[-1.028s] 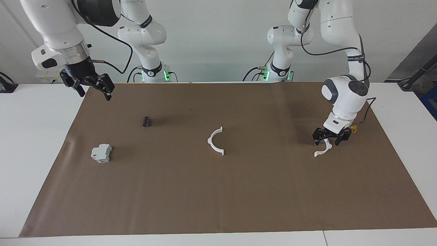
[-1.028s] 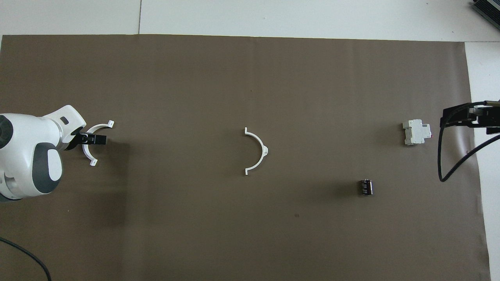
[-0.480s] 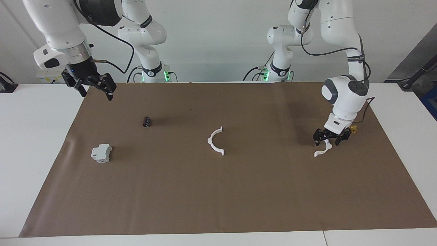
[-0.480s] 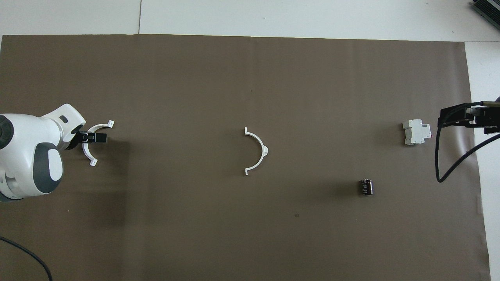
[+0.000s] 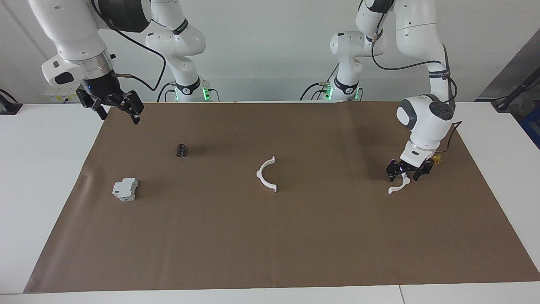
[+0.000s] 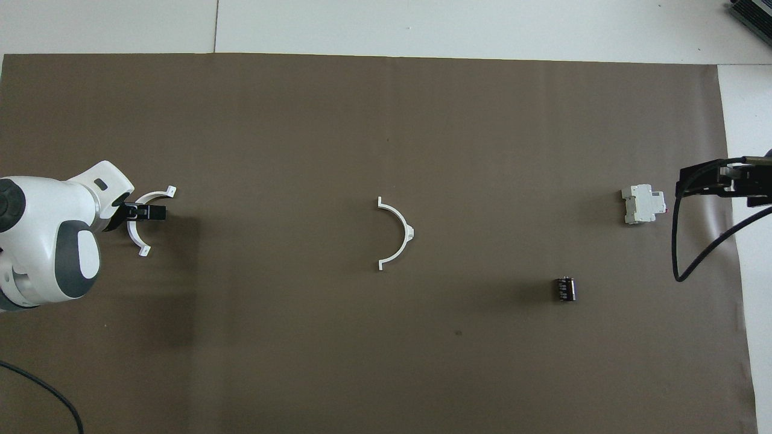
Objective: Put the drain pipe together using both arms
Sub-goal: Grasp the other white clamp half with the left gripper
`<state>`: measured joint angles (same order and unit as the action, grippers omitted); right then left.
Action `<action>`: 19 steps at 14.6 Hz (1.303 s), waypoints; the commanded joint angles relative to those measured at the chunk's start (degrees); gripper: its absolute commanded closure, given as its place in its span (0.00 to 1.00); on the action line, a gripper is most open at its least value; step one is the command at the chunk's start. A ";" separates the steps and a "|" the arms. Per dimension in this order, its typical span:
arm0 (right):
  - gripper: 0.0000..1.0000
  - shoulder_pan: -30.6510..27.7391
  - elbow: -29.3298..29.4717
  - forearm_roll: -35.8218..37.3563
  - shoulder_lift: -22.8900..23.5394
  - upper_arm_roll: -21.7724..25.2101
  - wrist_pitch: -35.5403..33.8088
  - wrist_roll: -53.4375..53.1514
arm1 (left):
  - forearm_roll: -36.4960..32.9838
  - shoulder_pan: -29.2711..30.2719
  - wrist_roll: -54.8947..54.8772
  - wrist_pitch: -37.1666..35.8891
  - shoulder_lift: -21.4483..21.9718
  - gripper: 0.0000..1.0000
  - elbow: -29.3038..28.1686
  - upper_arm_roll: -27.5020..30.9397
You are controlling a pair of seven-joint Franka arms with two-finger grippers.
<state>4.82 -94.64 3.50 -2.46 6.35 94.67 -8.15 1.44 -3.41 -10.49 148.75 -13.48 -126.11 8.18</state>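
Note:
One white half-ring [image 5: 259,175] of the drain pipe lies in the middle of the brown mat; it also shows in the overhead view [image 6: 409,232]. The other half-ring [image 5: 396,188] lies at the left arm's end of the mat [image 6: 135,237]. My left gripper [image 5: 407,175] is down over this half-ring, fingers open and straddling its curved band [image 6: 145,212]. My right gripper [image 5: 119,117] hangs open and empty, raised over the mat's edge at the right arm's end [image 6: 702,179].
A grey-white boxy block [image 5: 125,189] lies on the mat near the right arm's end [image 6: 643,204]. A small black cylinder [image 5: 181,150] lies nearer the robots than the block [image 6: 565,289]. The brown mat [image 5: 270,245] covers most of the white table.
My left gripper has sunk slightly onto the half-ring. My right gripper shifted a little toward the table's middle, then held still. Both half-rings have stayed in place.

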 commanded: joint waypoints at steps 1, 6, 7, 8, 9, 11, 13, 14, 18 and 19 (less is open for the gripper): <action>0.00 -0.43 -0.63 0.10 -0.79 -0.37 -0.18 1.21 | 0.50 0.51 0.56 1.46 -0.94 0.00 0.52 -0.36; 0.00 -0.43 -0.63 0.10 -0.79 -0.28 -0.18 1.21 | 0.50 0.34 0.56 1.10 -0.94 0.10 0.87 -0.27; 0.00 -0.43 -0.63 0.10 -0.79 -0.28 -0.18 1.21 | 0.50 0.34 0.56 1.10 -0.85 0.15 0.87 -0.36; 0.00 -0.43 -0.63 0.10 -0.79 -0.28 -0.18 1.21 | 0.50 0.34 0.56 1.10 -0.85 0.20 0.87 -0.36; 0.00 -0.43 -0.63 0.10 -0.79 -0.37 -0.18 1.21 | 0.50 0.25 0.56 1.10 -0.85 0.27 0.87 -0.36; 0.00 -0.43 -0.63 0.10 -0.79 -0.28 -0.18 1.21 | 0.50 0.34 0.73 1.19 -0.85 0.38 0.87 -0.36; 0.00 -0.43 -0.63 0.10 -0.79 -0.28 -0.18 1.21 | 0.50 0.25 0.73 1.19 -0.76 0.53 0.87 -0.36; 0.00 -0.43 -0.63 0.10 -0.79 -0.37 -0.18 1.21 | 0.50 0.25 0.73 1.19 -0.76 0.60 0.87 -0.36; 0.00 -0.43 -0.63 0.10 -0.79 -0.37 -0.18 1.21 | 0.50 0.25 0.73 1.10 -0.67 0.76 0.87 -0.27; 0.00 -0.43 -0.63 0.10 -0.79 -0.37 -0.18 1.21 | 0.50 0.25 0.56 1.10 -0.59 0.86 0.87 -0.36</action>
<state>4.82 -94.64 3.50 -2.47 6.34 94.67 -8.15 1.48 -3.43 -10.12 148.97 -13.61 -125.25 7.79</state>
